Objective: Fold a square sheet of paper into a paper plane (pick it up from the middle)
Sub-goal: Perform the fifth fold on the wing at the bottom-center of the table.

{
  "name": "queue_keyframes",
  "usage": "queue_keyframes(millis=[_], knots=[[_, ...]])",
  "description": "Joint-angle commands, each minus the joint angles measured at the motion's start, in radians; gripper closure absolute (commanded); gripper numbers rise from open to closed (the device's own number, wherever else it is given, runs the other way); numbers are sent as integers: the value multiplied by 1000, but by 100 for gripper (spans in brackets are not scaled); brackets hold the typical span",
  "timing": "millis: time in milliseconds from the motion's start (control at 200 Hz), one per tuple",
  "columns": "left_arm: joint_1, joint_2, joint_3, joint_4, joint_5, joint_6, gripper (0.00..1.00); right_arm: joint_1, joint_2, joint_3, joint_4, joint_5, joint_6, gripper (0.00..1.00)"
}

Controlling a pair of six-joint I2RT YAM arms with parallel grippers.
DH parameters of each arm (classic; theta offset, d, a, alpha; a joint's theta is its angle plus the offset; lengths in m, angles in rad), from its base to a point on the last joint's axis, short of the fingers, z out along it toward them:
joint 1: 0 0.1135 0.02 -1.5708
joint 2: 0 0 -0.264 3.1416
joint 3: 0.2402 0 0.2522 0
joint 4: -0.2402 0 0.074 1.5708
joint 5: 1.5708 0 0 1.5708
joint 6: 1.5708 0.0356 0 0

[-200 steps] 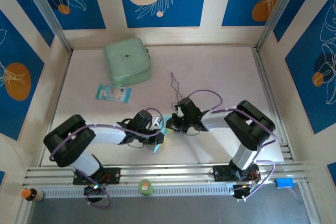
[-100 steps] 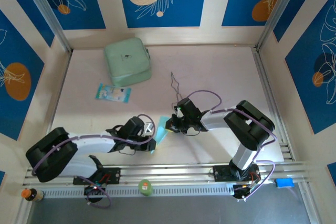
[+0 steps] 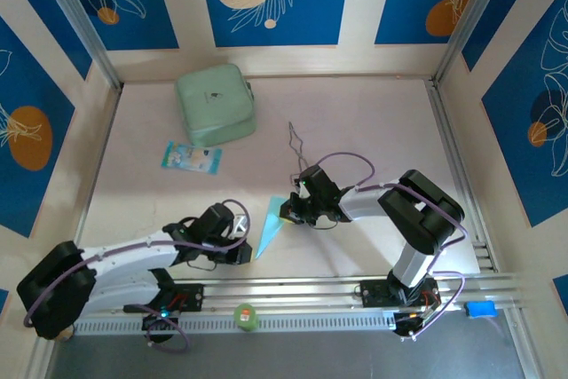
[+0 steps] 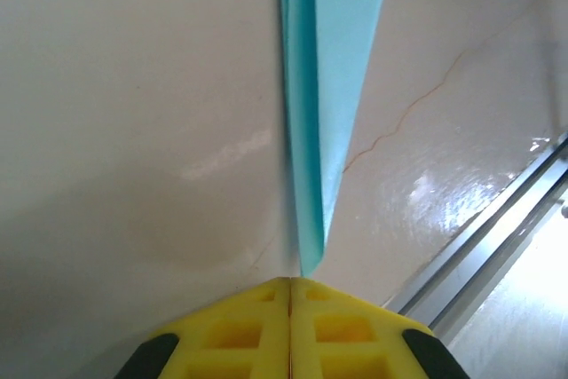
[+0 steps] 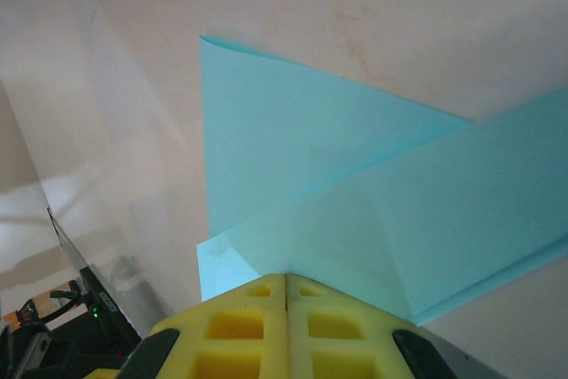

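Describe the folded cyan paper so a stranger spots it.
Find the metal rail along the near edge of the table. Just beyond its middle lies the folded cyan paper, a slim wedge. Unlike the mint-green case and printed packet farther back, it is plain and pointed.

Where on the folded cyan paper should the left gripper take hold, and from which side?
Probably the narrow tip of the paper plane, coming from the near-left along its length. It tapers towards the left gripper, which is shut just short of the tip, while the shut right gripper rests on the wide end.
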Motion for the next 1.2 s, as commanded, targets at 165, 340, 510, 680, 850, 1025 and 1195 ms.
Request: queue_keyframes(millis=[165,340,510,680,850,1025,1195], knots=[[-8,81,126,137,4,-11,91,-8,35,-19,-112,83,6,98],[-9,265,205,221,51,12,88,-8,38,-19,-113,81,6,98],[-9,387,200,210,94,17,90,-8,36,-16,-116,80,3,98],[-10,355,91,196,88,-6,90,-9,35,-17,-117,82,3,98],[-13,259,12,102,79,-7,90,-11,31,-18,-120,83,1,98],[-14,139,4,13,59,-7,90,-12,31,-20,-118,85,1,98],[-12,62,75,-35,25,13,91,-12,26,-22,-115,82,0,98]])
